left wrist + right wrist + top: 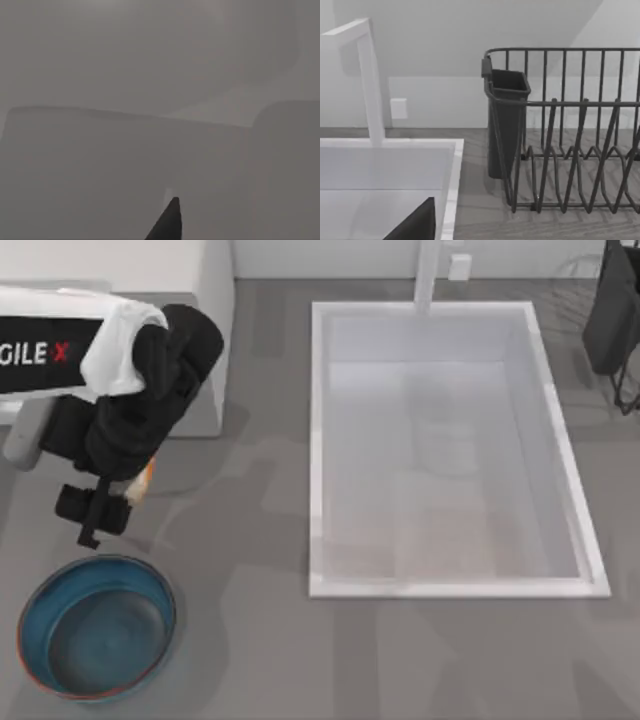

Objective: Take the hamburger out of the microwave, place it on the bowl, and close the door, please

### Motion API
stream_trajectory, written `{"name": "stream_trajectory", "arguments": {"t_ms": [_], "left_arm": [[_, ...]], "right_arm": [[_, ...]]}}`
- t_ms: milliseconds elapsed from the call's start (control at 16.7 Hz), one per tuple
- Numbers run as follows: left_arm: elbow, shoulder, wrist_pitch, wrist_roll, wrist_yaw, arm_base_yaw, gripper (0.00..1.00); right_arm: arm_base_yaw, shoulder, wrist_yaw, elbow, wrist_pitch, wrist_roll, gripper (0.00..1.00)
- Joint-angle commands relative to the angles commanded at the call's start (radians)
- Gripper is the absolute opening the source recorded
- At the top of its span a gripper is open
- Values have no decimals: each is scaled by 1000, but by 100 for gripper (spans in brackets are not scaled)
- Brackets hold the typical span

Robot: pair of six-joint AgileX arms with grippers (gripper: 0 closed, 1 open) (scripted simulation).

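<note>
The dark teal bowl (97, 626) with a reddish rim sits at the table's near left corner. My left gripper (98, 512) hangs just beyond the bowl's far rim, between it and the white microwave (214, 330) at the back left. The hamburger (145, 480) shows as a small orange-and-whitish patch at the gripper's right side, held in its shut fingers and mostly hidden by the black wrist. One dark fingertip (170, 222) shows over plain grey in the left wrist view. The door is hidden. My right arm (610, 310) is out of the top view.
A large white sink (318, 450) with a faucet (430, 275) takes up the table's middle and right. A dark wire dish rack (570, 130) with a cutlery cup (506, 120) stands at the back right, right of the sink.
</note>
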Motion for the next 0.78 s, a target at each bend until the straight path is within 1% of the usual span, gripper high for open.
{"name": "stream_trajectory", "arguments": {"t_ms": [240, 420, 600, 780], "left_arm": [[67, 124, -416, -456, -76, -135, 0], [94, 217, -652, -732, -102, -216, 0], [110, 286, -812, -927, -113, -275, 0], [116, 323, -894, -1033, -115, -309, 0]], "right_arm": [[0, 0, 0, 0, 0, 0, 100], [0, 0, 0, 0, 0, 0, 100], [0, 0, 0, 0, 0, 0, 100], [0, 0, 0, 0, 0, 0, 100]]}}
